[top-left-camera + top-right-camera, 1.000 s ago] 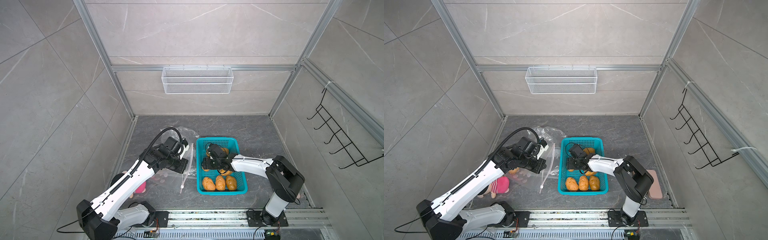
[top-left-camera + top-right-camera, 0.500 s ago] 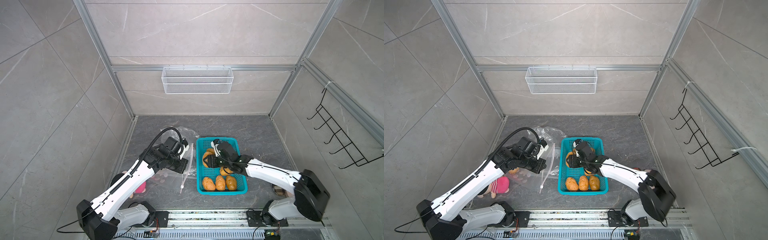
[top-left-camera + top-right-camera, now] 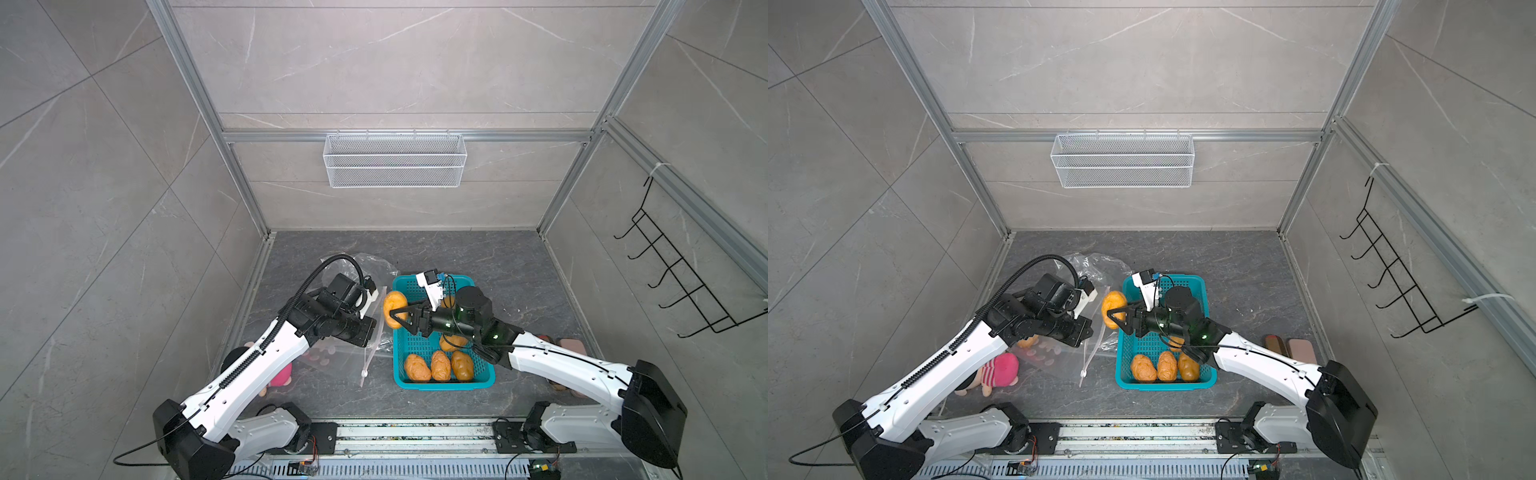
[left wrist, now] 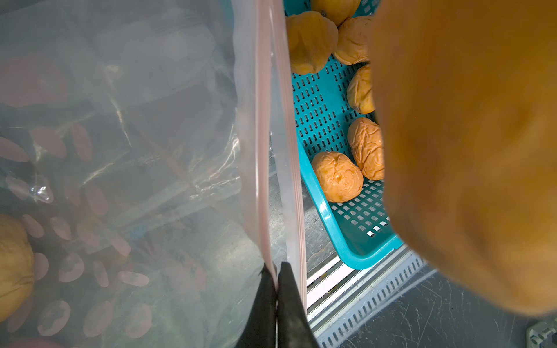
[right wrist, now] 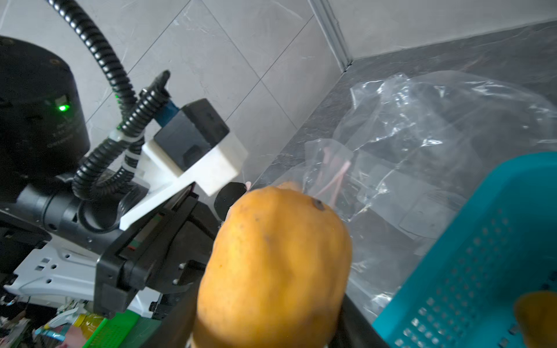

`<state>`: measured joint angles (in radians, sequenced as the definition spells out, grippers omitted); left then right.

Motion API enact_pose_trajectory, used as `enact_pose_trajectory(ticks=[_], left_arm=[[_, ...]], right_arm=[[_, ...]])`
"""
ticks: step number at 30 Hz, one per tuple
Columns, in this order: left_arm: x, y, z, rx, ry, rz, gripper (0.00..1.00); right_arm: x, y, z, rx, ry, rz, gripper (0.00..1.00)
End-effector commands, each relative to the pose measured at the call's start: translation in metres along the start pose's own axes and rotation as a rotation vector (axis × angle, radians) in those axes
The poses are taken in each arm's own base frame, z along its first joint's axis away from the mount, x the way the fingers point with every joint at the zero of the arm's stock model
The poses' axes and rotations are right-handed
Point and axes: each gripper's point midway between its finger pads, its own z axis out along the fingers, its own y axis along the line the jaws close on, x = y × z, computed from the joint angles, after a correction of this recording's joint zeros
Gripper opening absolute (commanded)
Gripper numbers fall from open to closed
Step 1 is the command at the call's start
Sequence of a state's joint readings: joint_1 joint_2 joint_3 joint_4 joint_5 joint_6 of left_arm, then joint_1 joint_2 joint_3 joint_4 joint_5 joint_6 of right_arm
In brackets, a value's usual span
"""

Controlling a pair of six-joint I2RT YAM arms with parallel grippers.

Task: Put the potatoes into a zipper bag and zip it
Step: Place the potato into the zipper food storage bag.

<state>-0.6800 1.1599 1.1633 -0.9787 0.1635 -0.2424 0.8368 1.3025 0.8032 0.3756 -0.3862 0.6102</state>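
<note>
Right claw (image 3: 392, 317) grips potato (image 3: 395, 300) | left claw (image 4: 275, 286) pinches bag (image 4: 126, 144) | motor label (image 5: 61, 132) blurred

Right tool (image 3: 393, 318) gripping a potato (image 3: 394, 297) at teal basket (image 3: 441, 385)'s edge, left tool (image 3: 369, 329) at zipper bag (image 3: 334, 360)'s rim

A lab test cell is shown: grey tiled walls (image 3: 395, 62) are framed by aluminium profiles (image 3: 196, 95), and two arms (image 3: 266, 353) are mounted on a rail (image 3: 415, 432).
</note>
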Motion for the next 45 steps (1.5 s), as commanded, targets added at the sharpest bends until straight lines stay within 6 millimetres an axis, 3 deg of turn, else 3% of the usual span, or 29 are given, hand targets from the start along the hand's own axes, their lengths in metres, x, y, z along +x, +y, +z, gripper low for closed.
enact_pose_trajectory(ticks=[1, 10, 15, 28, 45], left_arm=[[-0.016, -0.011, -0.017, 0.039, -0.066, 0.007, 0.00], [-0.019, -0.019, -0.026, 0.076, -0.101, -0.005, 0.00], [-0.020, -0.019, -0.029, 0.074, -0.109, -0.009, 0.00], [-0.023, -0.018, -0.031, 0.069, -0.118, -0.016, 0.00], [-0.033, -0.014, -0.018, 0.040, -0.107, -0.024, 0.00]], right_arm=[[-0.015, 0.025, 0.011, -0.090, -0.035, -0.014, 0.57], [0.010, -0.007, 0.029, -0.007, 0.013, 0.028, 0.57], [0.026, -0.025, 0.028, 0.051, 0.045, 0.019, 0.57], [0.045, -0.048, 0.029, 0.184, 0.151, 0.005, 0.56], [0.060, -0.034, 0.034, 0.200, 0.299, -0.114, 0.57]])
